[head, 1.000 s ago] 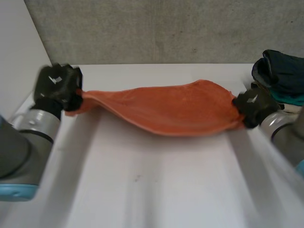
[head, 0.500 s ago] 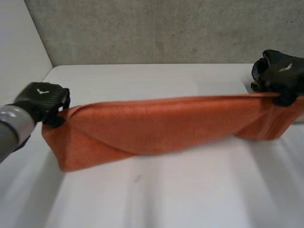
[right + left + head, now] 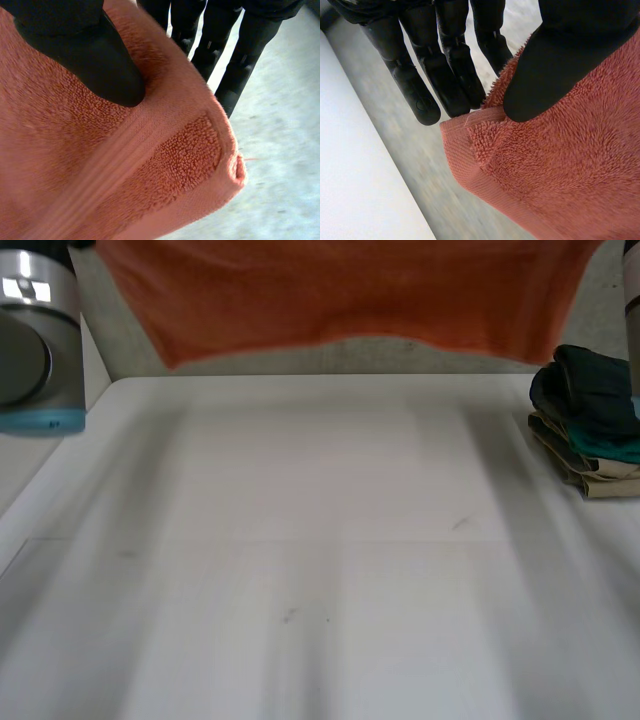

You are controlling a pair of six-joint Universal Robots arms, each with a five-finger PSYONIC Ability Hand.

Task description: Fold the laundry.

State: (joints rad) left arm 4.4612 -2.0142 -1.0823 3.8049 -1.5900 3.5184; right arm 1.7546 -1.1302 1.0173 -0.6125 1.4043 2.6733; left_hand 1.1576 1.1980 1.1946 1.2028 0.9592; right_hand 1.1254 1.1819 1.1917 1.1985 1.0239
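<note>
An orange terry towel [image 3: 340,290] hangs spread high above the white table [image 3: 300,540], its lower edge sagging in the head view. In the left wrist view my left hand [image 3: 555,65] pinches a corner of the towel [image 3: 560,170] between its thumb and straight fingers [image 3: 445,75]. My right hand [image 3: 95,55], in the right wrist view, pinches the opposite corner of the towel [image 3: 125,165] the same way, thumb on the near face and fingers [image 3: 240,60] behind. My left arm [image 3: 35,335] stands raised at the table's left side.
A stack of folded dark and teal cloths [image 3: 590,420] lies at the table's right edge. A grey concrete wall [image 3: 300,358] rises behind the table's far edge.
Both hands have risen sharply, lifting the towel off the table and stretching it flat in the air; it now hangs high over the far edge.
</note>
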